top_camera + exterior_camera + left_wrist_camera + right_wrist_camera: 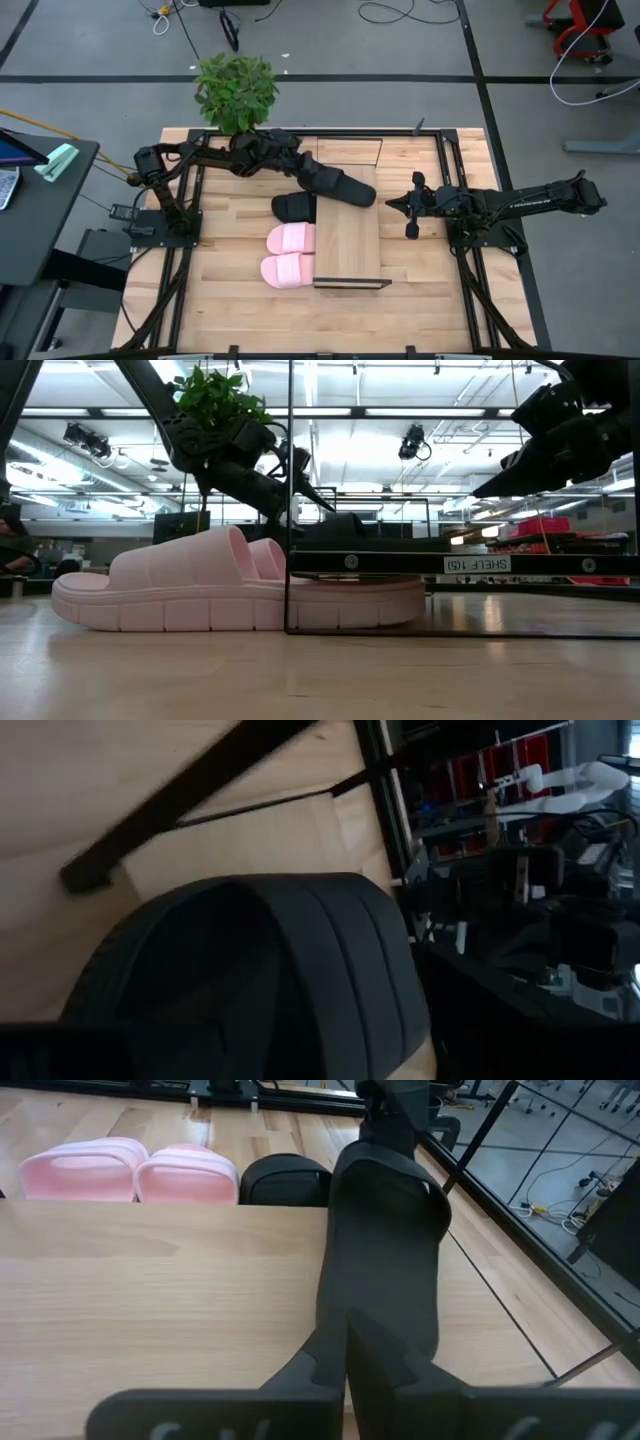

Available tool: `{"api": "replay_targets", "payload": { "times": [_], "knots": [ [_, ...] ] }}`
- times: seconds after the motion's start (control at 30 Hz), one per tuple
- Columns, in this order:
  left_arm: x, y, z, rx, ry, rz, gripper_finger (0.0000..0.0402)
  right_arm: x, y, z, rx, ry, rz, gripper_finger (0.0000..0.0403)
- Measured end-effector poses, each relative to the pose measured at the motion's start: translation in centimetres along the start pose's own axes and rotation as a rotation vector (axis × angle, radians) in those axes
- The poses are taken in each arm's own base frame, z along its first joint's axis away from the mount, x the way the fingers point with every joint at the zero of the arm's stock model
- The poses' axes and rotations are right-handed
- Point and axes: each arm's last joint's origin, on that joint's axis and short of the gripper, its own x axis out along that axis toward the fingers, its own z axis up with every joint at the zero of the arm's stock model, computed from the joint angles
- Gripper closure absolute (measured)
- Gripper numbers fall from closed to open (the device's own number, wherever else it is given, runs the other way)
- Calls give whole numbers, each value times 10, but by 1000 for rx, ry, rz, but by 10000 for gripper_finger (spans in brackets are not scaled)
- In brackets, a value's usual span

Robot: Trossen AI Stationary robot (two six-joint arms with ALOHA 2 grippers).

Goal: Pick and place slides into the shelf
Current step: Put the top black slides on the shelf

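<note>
Left gripper (pixel 315 168) is part open at a black slide (pixel 345 188) resting on the shelf (pixel 348 262) far end. Three slides sit tucked under its left edge. Risk: push at an angle, slide tips off the far edge. Right gripper (pixel 395 203) shut, waiting beside the shelf.

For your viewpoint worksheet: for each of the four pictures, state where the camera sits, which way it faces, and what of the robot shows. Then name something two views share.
High view: overhead, facing straight down; both arms, the shelf.
Low view: table height, facing level across; pink slides, arms from above.
Left wrist view: on the left arm, close on a black slide.
Right wrist view: on the right arm, facing across the shelf board; right gripper at the bottom.
Shared: high and right wrist views both show the pink pair tucked under the shelf.
</note>
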Motion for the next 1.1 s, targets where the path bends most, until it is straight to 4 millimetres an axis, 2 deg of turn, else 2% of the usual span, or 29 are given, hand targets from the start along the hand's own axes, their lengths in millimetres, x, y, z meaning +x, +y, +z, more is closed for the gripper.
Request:
{"api": "replay_targets", "payload": {
  "times": [0.3,0.53,0.77,0.97,1.1],
  "knots": [
    [-1,1,2,1,5,-8,170,0,0,-2,2,22,0,389],
    [-7,7,14,5,-12,-7,169,0,0,-2,3,22,0,389],
    [-11,7,17,7,30,-32,181,0,0,-3,14,28,0,389],
    [-17,16,17,20,56,59,191,0,0,-3,15,30,1,389],
    [-23,11,17,70,16,112,199,0,0,-3,15,30,0,389]
  ]
}}
